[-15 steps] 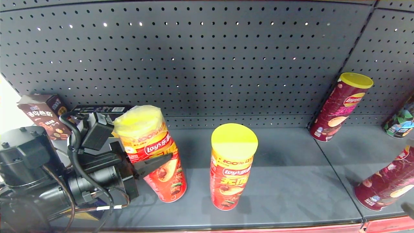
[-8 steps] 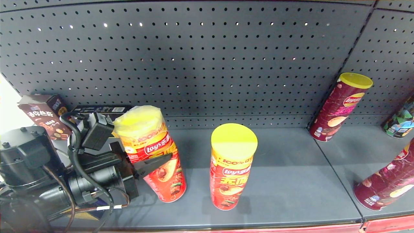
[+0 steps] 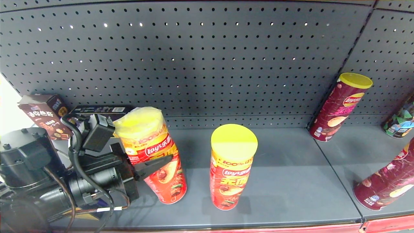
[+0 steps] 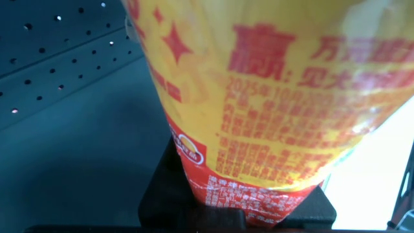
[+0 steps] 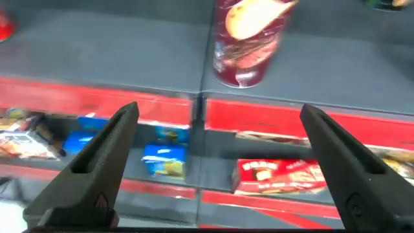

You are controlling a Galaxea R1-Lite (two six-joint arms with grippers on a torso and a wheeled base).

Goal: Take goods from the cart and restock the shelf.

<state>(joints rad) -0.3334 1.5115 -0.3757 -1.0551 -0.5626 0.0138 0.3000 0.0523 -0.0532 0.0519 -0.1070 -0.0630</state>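
My left pincer [image 3: 151, 156] is clenched on the red chip can [image 3: 144, 132], lower left of frame, base seemingly down on the shelf [image 3: 284, 181] beside the twin can [image 3: 231, 168]. Barely nudged since a second ago: placement near done, release next. Right pincer [image 5: 220, 111] spread.

The matt black left arm [image 3: 35, 168] has a rounded joint housing topped with small screws [image 3: 22, 130], a boxy black camera block [image 3: 97, 131] and looping black cables [image 3: 75, 152], one wearing a white tag [image 3: 109, 209]. The left hand [image 3: 153, 158] and right hand [image 5: 220, 113] carry dark, tapered wedge fingers.
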